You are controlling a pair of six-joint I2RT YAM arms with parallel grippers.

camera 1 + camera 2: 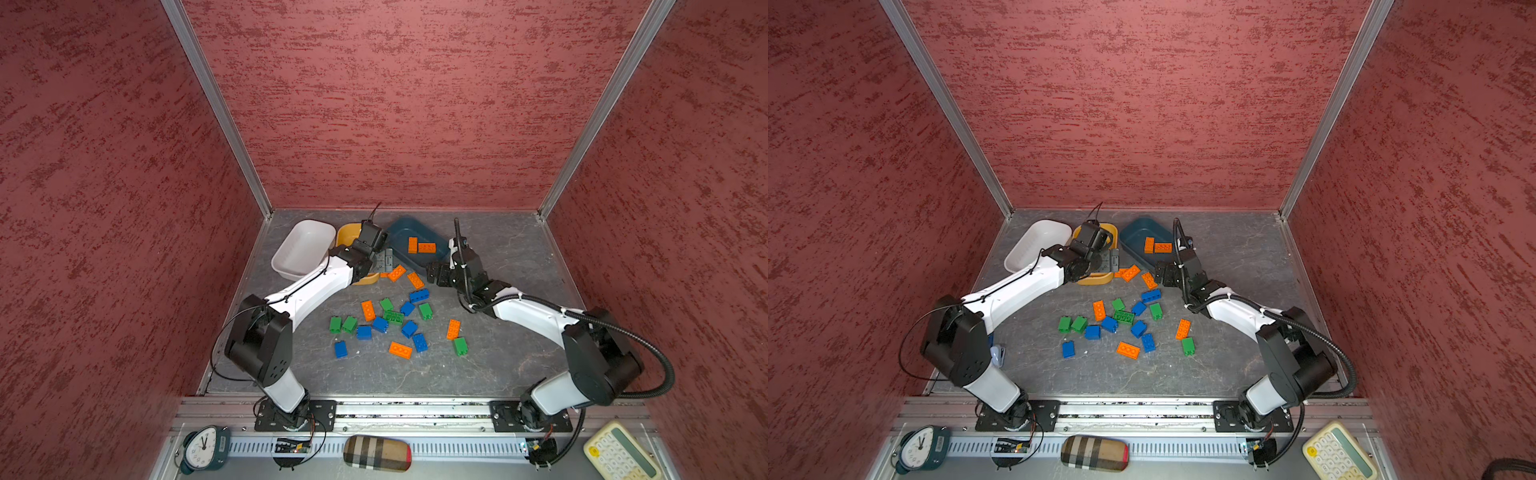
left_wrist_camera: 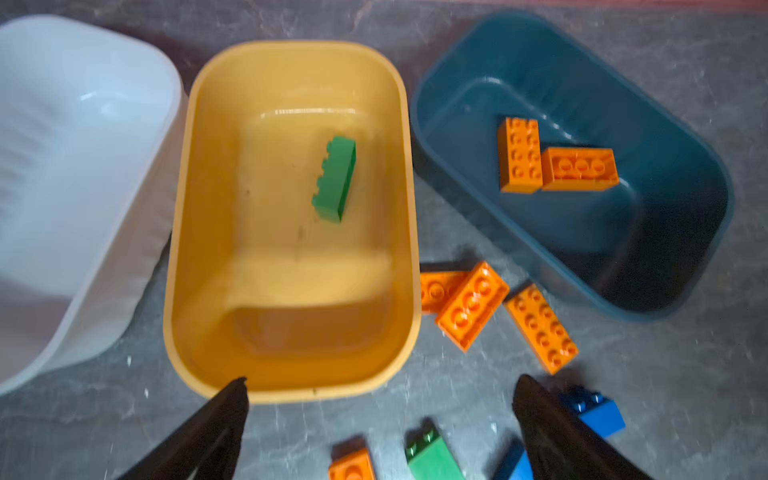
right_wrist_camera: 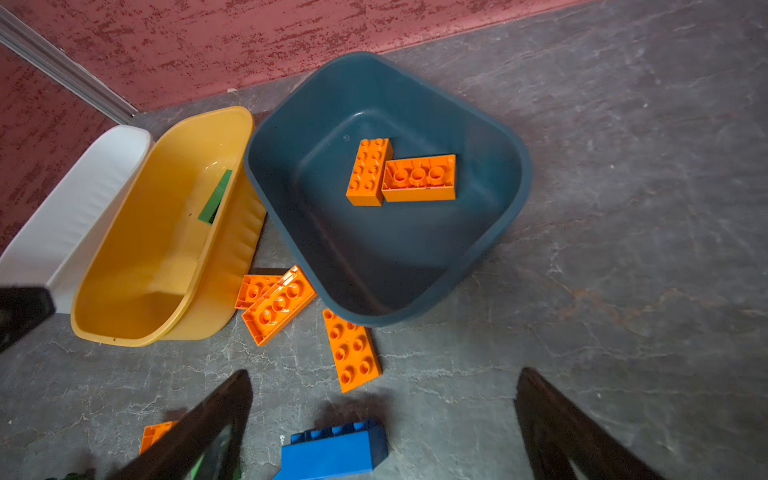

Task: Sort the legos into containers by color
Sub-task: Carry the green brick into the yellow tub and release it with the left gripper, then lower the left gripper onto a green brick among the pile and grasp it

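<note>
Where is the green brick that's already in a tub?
The green brick is inside the yellow tub, the middle one between the white tub and the teal tub, clearest in the left wrist view.

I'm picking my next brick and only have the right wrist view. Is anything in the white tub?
Observer: No. The white tub looks empty in both top views.
Operator: Is the left hand holding a brick?
Observer: No. In the left wrist view the left hand is open and holds nothing.
Operator: How many green bricks lie loose on the table?
Observer: I count six green bricks on the table in a top view, most of them in the middle cluster among blue and orange ones.
</note>
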